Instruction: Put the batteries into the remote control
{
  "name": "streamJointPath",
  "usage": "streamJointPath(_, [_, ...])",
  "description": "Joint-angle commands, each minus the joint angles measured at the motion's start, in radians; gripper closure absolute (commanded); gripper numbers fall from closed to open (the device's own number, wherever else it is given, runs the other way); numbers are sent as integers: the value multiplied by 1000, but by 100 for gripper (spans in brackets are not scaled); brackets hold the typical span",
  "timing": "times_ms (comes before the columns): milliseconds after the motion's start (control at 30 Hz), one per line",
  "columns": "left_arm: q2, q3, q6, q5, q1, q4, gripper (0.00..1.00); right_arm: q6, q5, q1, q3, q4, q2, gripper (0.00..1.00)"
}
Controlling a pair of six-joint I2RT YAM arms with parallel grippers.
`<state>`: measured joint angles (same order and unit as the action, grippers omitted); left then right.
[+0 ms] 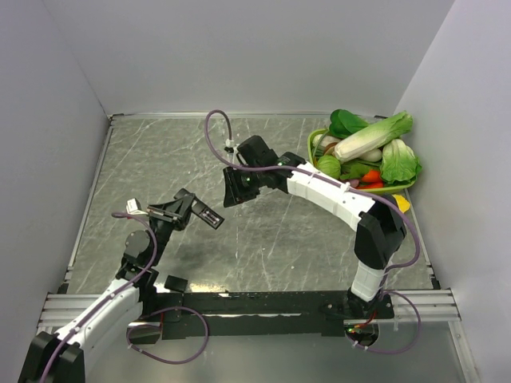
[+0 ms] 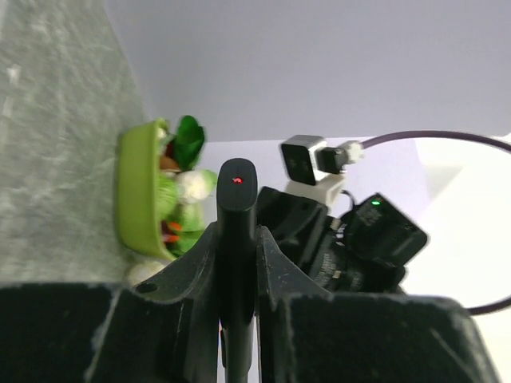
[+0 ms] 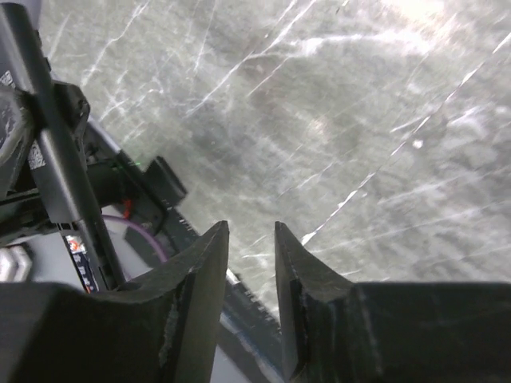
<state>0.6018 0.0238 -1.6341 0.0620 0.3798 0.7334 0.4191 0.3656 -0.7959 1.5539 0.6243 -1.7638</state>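
Observation:
My left gripper (image 1: pixel 182 209) is shut on the remote control (image 1: pixel 209 215), a slim black bar held above the table, its free end pointing right. In the left wrist view the remote control (image 2: pixel 237 209) stands up between the jaws of my left gripper (image 2: pixel 237 267), with a red dot near its tip. My right gripper (image 1: pixel 233 191) hovers just right of that free end. Its jaws stand apart with nothing between them, seen in the right wrist view (image 3: pixel 251 233), where the remote control (image 3: pixel 49 136) shows at the left. Batteries show in the remote control.
A green basket (image 1: pixel 319 142) of toy vegetables stands at the back right, also in the left wrist view as the green basket (image 2: pixel 137 191). A small flat black piece (image 1: pixel 175 282) lies at the table's front edge by the left arm's base. Grey walls close in three sides.

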Motion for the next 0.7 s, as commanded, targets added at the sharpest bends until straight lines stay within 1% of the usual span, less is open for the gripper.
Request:
streamJointPath(0, [-17, 70, 133, 27, -10, -99, 96, -92, -42, 7, -38, -57, 56, 59])
streamJointPath(167, [-40, 166, 362, 35, -21, -340, 97, -198, -57, 7, -159, -132, 119, 53])
streamJointPath(233, [-46, 180, 404, 27, -21, -385, 97, -218, -65, 7, -204, -144, 148, 50])
streamJointPath(333, [-62, 182, 448, 16, -21, -417, 97, -262, -62, 4, -262, -159, 176, 44])
streamJointPath(367, [-65, 186, 459, 18, -21, -437, 97, -270, -60, 3, -278, -175, 191, 43])
streamJointPath(400, [-66, 188, 468, 15, -21, -445, 97, -270, -59, 1, -294, -187, 202, 40])
streamJointPath(467, [-73, 191, 500, -1, -21, -453, 97, -273, -39, -3, -337, -205, 228, 37])
streamJointPath(500, [-74, 192, 508, -5, -21, -456, 97, -270, -37, -6, -350, -224, 236, 34])
streamJointPath(567, [-73, 186, 530, -31, -21, -437, 96, -264, -42, -15, -380, -239, 262, 30])
streamJointPath(600, [-66, 185, 537, -39, -21, -440, 96, -263, -47, -19, -388, -250, 270, 25])
streamJointPath(667, [-47, 186, 534, -53, -21, -445, 96, -263, -63, -26, -405, -252, 286, 21])
